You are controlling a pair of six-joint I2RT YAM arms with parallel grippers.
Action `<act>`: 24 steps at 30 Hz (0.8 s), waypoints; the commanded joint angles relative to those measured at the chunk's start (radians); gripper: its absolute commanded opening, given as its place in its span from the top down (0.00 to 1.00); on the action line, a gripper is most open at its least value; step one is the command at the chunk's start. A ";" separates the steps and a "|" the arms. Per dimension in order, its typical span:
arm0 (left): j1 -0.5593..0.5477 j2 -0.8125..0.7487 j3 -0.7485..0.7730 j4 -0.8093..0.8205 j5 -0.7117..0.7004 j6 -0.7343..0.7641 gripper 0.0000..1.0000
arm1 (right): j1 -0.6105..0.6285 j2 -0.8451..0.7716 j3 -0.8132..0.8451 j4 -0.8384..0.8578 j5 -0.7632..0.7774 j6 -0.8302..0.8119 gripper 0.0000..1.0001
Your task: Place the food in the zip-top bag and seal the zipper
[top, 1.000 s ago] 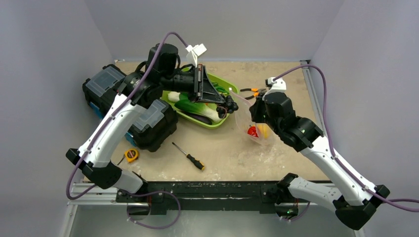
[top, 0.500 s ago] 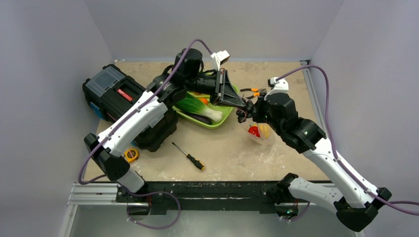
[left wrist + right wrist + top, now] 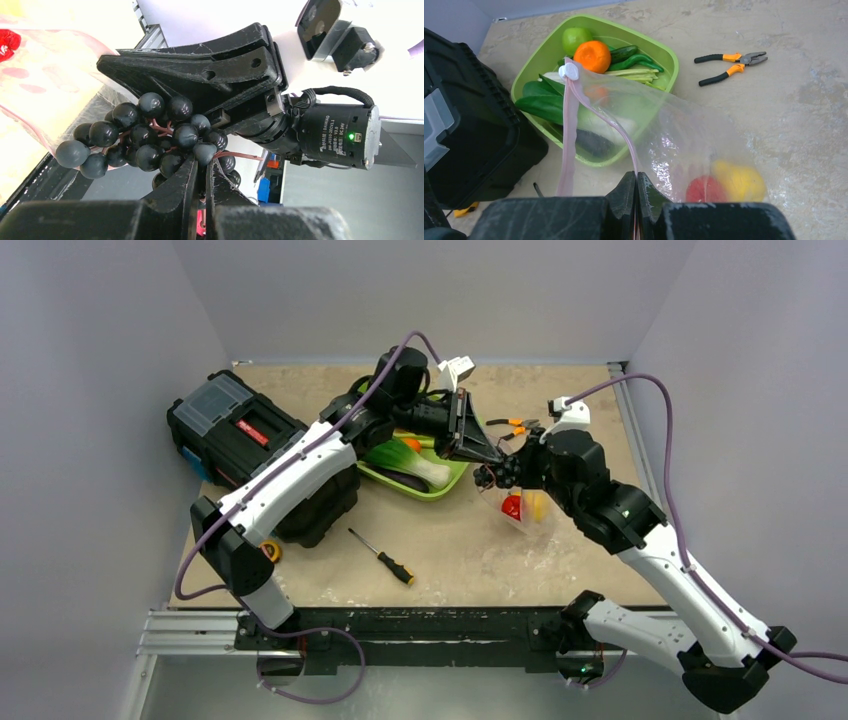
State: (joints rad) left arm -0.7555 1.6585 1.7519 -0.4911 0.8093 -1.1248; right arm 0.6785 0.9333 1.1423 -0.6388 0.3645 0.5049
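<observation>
Two foods, the red pepper (image 3: 704, 189) and yellow lemon (image 3: 740, 182), lie inside the zip-top bag (image 3: 674, 125), whose mouth edge the right gripper (image 3: 636, 178) pinches. The left gripper (image 3: 201, 164) clamps the dark grapes (image 3: 142, 136) just beside that mouth; next, I think, it must bring them over the opening and release.

In the right wrist view, the red pepper (image 3: 705, 189) and lemon (image 3: 739, 181) showed only as blurs through the zip-top bag (image 3: 664, 130). The left arm (image 3: 295, 472) hid much of the tray (image 3: 447, 487) from above.
</observation>
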 commanded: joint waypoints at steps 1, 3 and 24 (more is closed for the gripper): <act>-0.009 0.002 -0.005 -0.059 -0.022 0.010 1.00 | 0.003 -0.016 0.033 0.020 0.001 0.007 1.00; -0.009 0.015 -0.007 -0.114 -0.035 0.027 1.00 | 0.003 -0.015 0.035 0.022 0.001 0.004 1.00; -0.009 0.097 0.057 -0.324 -0.093 0.119 0.96 | 0.003 -0.009 0.043 0.022 0.005 -0.008 1.00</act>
State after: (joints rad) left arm -0.7628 1.7588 1.7527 -0.7937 0.7071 -1.0241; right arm 0.6788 0.9329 1.1439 -0.6388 0.3679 0.5041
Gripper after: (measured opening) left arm 0.041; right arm 0.005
